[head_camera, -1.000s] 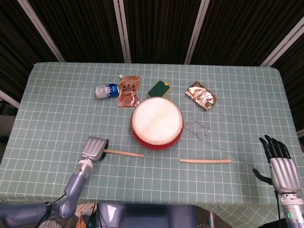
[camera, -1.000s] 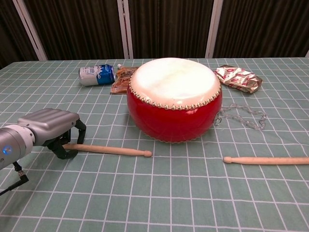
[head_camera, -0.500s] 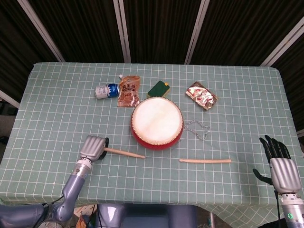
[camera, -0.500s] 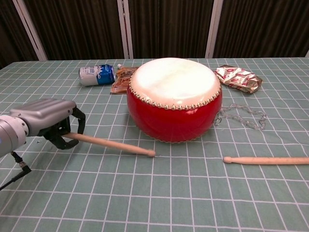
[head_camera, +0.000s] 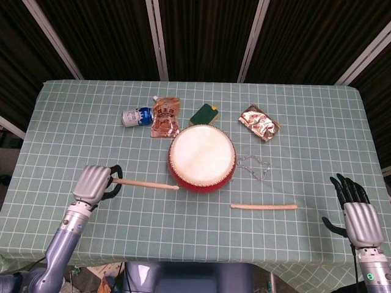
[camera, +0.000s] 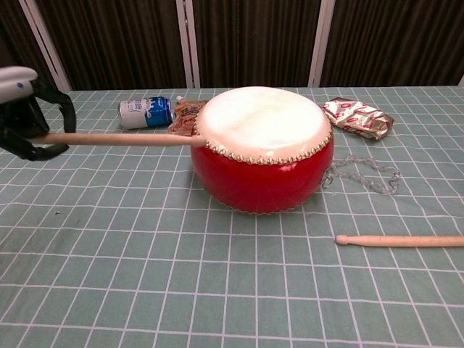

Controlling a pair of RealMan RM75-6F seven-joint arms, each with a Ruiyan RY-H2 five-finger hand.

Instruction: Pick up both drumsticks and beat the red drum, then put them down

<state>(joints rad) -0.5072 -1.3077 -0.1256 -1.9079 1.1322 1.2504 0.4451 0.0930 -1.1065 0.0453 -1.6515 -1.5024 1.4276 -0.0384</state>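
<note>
Fingers of the left hand (head_camera: 93, 183) grip one stick (head_camera: 146, 184), its tip by the red drum (head_camera: 201, 157), while the right hand (head_camera: 357, 220) is spread wide, well apart from the other stick (head_camera: 264, 207) lying on the table (head_camera: 305, 134).

Second drumstick's (camera: 399, 240) butt and left hand (camera: 25, 109) cropped in chest view.
</note>
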